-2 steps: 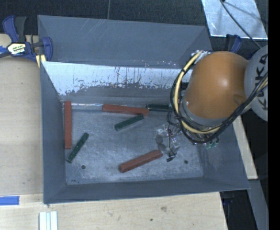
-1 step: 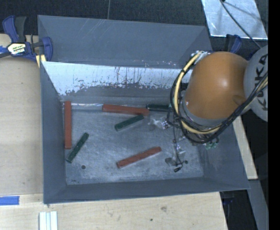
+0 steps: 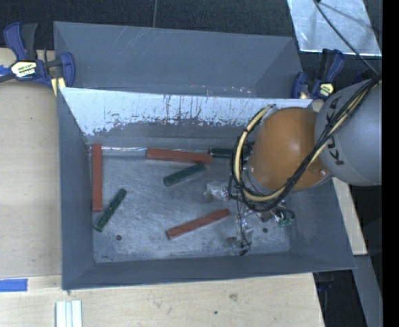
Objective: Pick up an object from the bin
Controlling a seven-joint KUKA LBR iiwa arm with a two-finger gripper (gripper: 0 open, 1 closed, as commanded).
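My gripper (image 3: 243, 236) hangs below the arm's wrist over the front right part of the bin floor, close to the front wall. Just to its left lies a red-brown flat stick (image 3: 198, 224), slanted, with its right end nearest the gripper. A dark green stick (image 3: 183, 175) lies farther back, left of the wrist. Nothing shows between the gripper and the floor.
A second red-brown stick (image 3: 178, 156) lies along the back of the floor, with a dark green piece (image 3: 221, 152) at its right end, partly behind the arm. A third red-brown stick (image 3: 97, 177) stands along the left wall, beside another dark green stick (image 3: 110, 209).
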